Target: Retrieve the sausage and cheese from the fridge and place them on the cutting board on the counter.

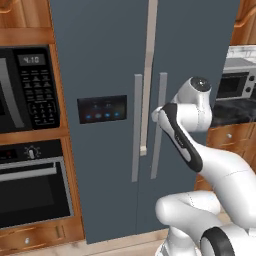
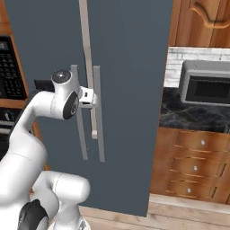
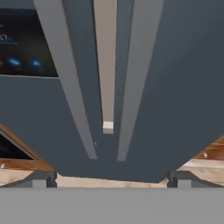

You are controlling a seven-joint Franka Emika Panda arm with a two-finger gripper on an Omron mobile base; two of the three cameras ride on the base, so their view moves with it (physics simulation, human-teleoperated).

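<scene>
Left base view: fridge [image 1: 105, 65] fills the middle, both doors shut, two grey handles [image 1: 137, 127] side by side at the seam, black panel [image 1: 102, 109] lit blue on the left door; arm bent in front of the right door, microwave [image 1: 30, 87] and oven [image 1: 32, 185] in the wooden column to the left. Right base view: gripper [image 2: 92, 99] level with the handles and close to them (contact cannot be told), counter [image 2: 193, 112] with a toaster oven [image 2: 206, 87] to the right. Hand view: fingertips [image 3: 41, 178] spread wide, nothing between them, both handles straight ahead.
</scene>
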